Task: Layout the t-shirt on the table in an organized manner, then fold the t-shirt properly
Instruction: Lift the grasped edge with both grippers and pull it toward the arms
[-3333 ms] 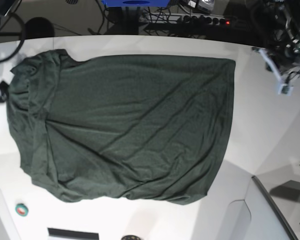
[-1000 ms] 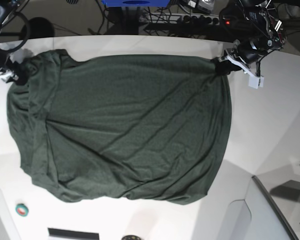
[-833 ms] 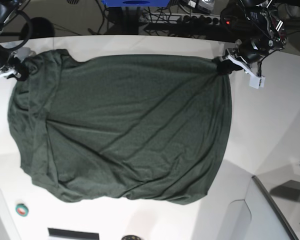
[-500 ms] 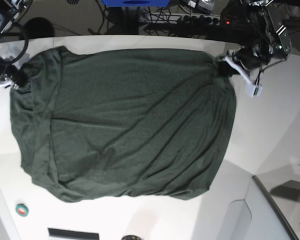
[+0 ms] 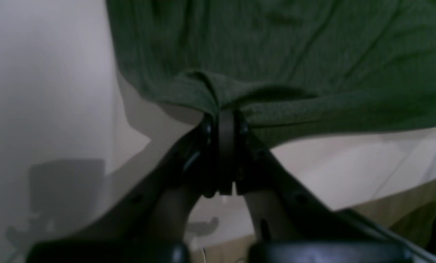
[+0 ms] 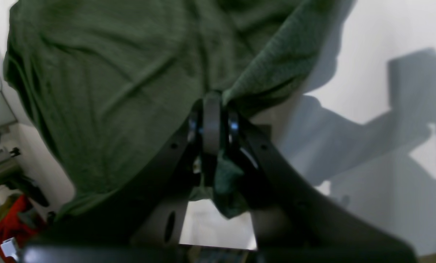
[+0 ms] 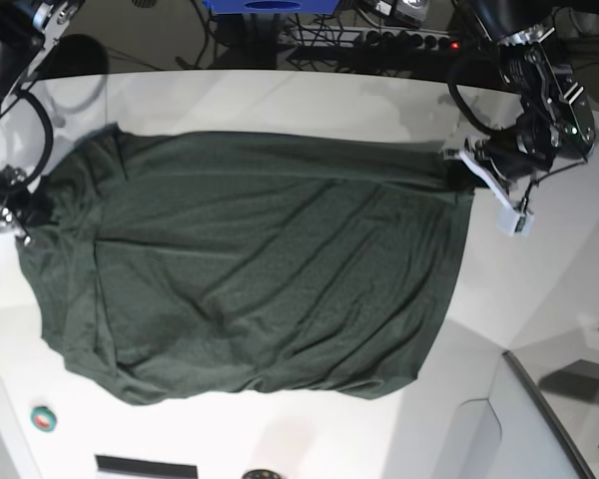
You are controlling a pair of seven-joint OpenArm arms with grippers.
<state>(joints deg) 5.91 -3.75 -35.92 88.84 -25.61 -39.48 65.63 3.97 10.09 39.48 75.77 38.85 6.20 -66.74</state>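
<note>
T-shirt (image 7: 250, 279): plain dark green, no print, fine knit texture in both wrist views (image 5: 294, 54) (image 6: 104, 91); table (image 7: 539, 279): glossy white, grey shadow patches, thin dark seam line at lower right; left gripper (image 5: 223, 124): black; right gripper (image 6: 212, 109): black, small blue glints at the tips; roll of tape (image 7: 43, 419): green, near the table's lower left edge; box (image 7: 270, 6) beyond the far edge: bright blue; indicator light (image 7: 454, 44): red.
</note>
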